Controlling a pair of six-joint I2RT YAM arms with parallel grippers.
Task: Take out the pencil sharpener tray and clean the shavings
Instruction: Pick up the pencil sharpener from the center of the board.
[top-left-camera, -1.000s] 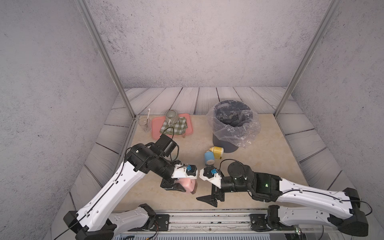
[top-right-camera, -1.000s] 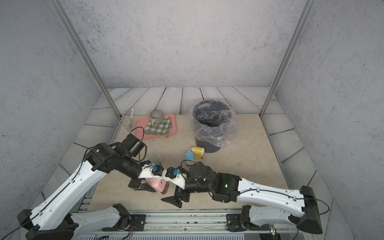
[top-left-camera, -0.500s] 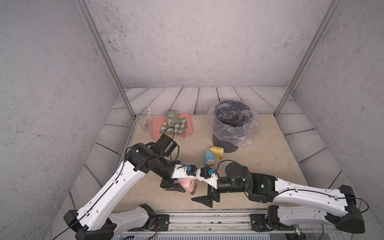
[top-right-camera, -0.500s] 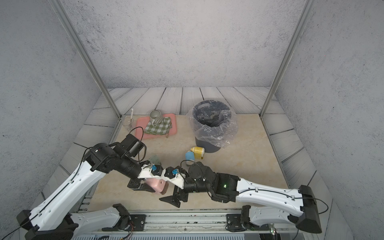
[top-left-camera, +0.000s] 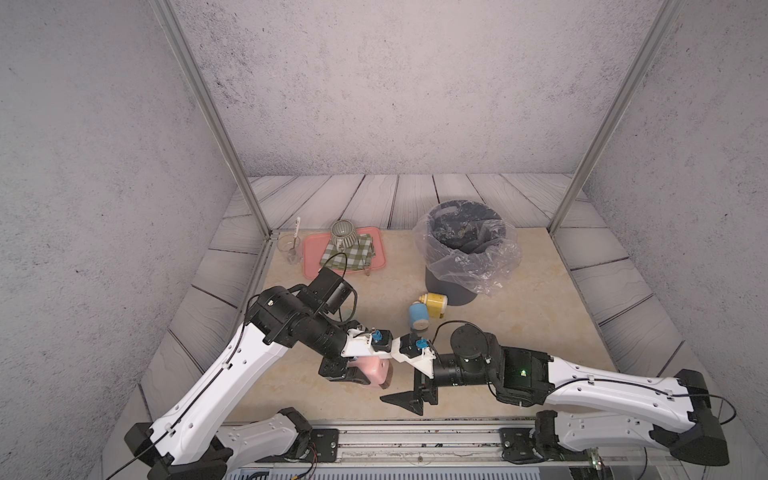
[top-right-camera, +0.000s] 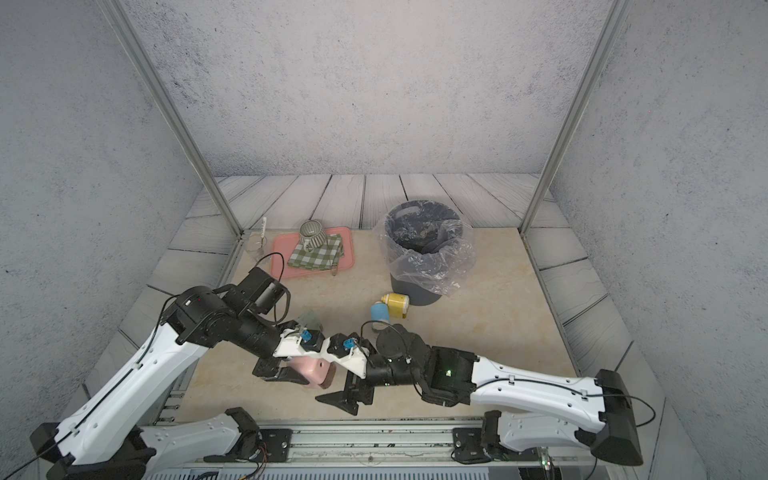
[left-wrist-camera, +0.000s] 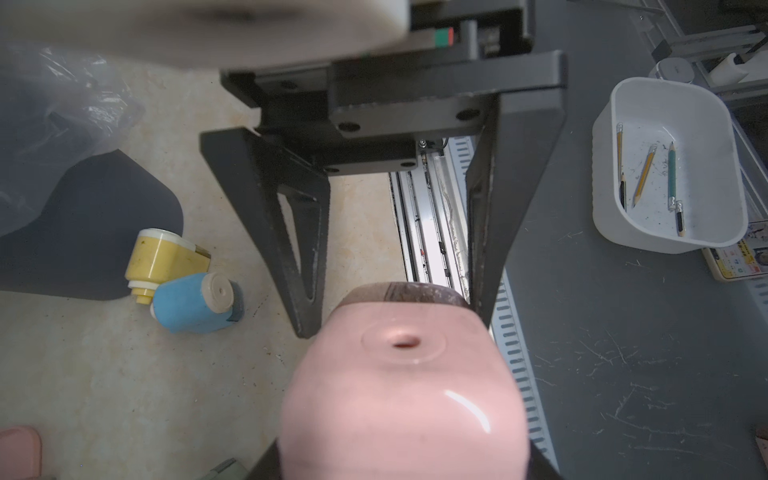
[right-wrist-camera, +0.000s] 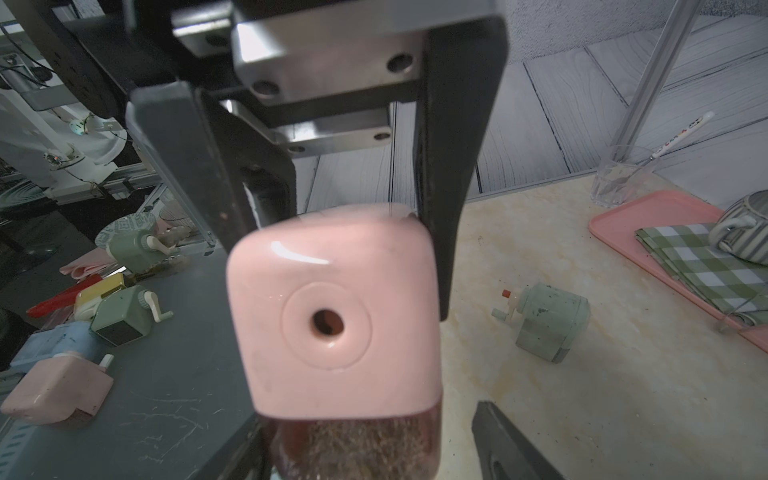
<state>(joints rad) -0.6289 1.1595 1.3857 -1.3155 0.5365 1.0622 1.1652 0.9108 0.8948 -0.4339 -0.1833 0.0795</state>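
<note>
Both top views look steeply down from high above the rail (top-left-camera: 415, 440) at 6 o'clock, facing the back wall (top-left-camera: 395, 104) at 12 and taking in the whole table (top-left-camera: 540, 316), from the rail to the bin (top-left-camera: 444, 286). The left wrist camera sits close on the pink sharpener (left-wrist-camera: 399, 399), looking past it at the right gripper (left-wrist-camera: 394, 324); the right wrist camera faces back at the same sharpener (right-wrist-camera: 332, 324) from just as near.

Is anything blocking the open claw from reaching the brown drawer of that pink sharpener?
Nothing visible does. The right gripper, jaws open, sits at the shavings tray end of the pink sharpener, with a finger on either side.
</note>
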